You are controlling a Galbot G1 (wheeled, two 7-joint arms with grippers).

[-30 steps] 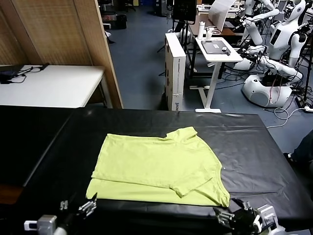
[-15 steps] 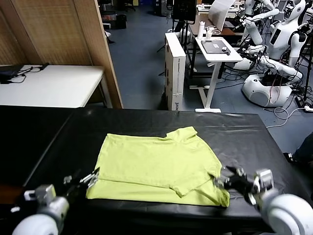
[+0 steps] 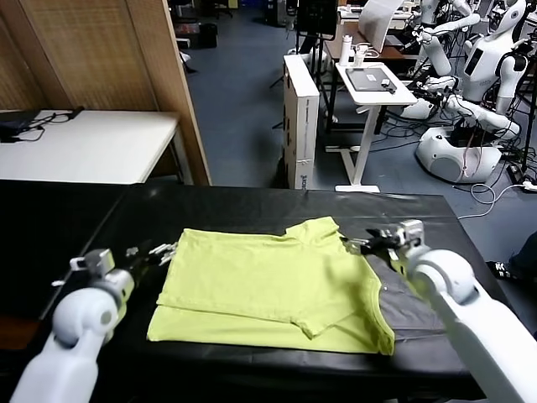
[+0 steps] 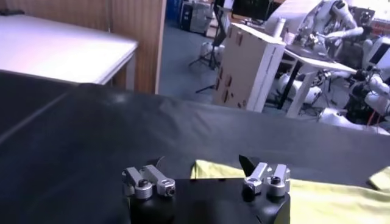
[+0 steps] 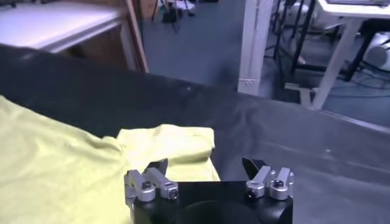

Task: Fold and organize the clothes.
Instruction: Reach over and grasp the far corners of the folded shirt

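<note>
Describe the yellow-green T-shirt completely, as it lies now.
The T-shirt is plain lime, soft cotton by its look, short-sleeved. It lies flat and partly folded on the black table, one sleeve turned up at the far edge, another layered near the front. Nothing grips it: the left gripper and right gripper flank its far corners, jaws open.

- Lime short-sleeved cotton T-shirt (image 3: 268, 285): lies flat at the middle of the black cloth-covered table (image 3: 436, 227), partly folded, an upper layer resting on a wider lower layer that shows along the shirt's near edge.
- Left gripper (image 3: 161, 251): just beside the T-shirt's far-left corner, fingers apart.
- Right gripper (image 3: 359, 244): just beside the T-shirt's far-right sleeve, fingers apart.
- White rectangular side table (image 3: 92, 147): behind the T-shirt, to its left, beyond the black table.
- Tall white cardboard box (image 3: 299, 117): on the floor behind the T-shirt.
- Small white pedestal desk (image 3: 373, 92): right of the box, farther behind the T-shirt.
</note>
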